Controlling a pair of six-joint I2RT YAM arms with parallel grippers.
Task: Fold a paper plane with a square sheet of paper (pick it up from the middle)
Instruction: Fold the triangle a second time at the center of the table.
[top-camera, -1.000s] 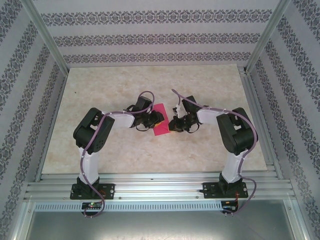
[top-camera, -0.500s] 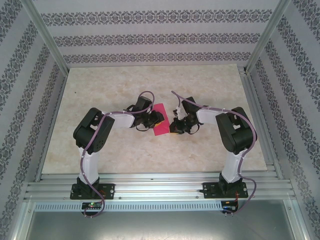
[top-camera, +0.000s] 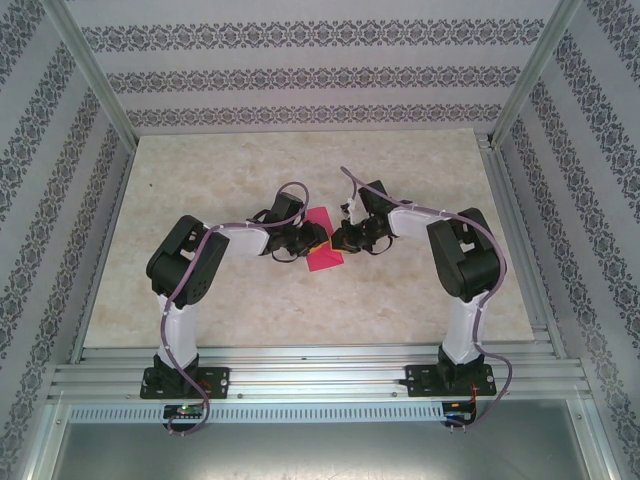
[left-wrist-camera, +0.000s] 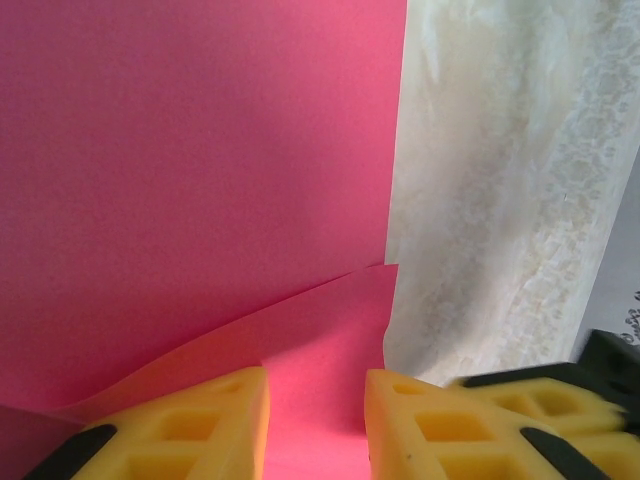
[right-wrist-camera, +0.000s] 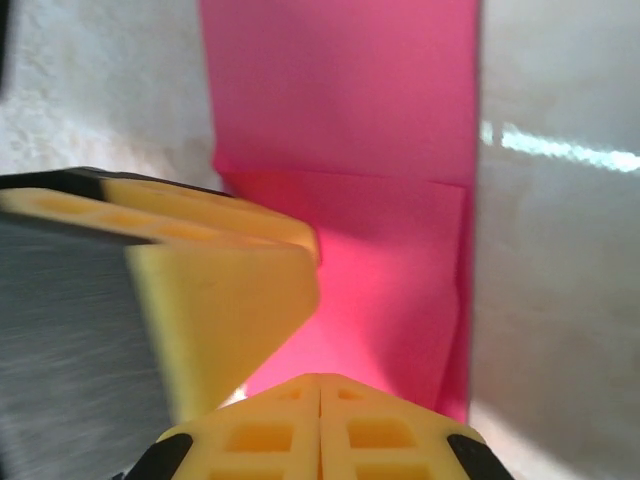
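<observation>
Left wrist: left gripper slightly parted over pink sheet — right gripper closed.

Pale marbled table, bare across upper and lower parts of frame. At centre, lying on it, creased sheet of pink paper.

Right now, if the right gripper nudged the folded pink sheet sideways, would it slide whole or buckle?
Probably buckle: the folded pink sheet looks thin and floppy, its upper flap curving off the layer below. It is likely very light, so it may also skate across the smooth-looking table. The shut right gripper would do better pressing down first.
</observation>
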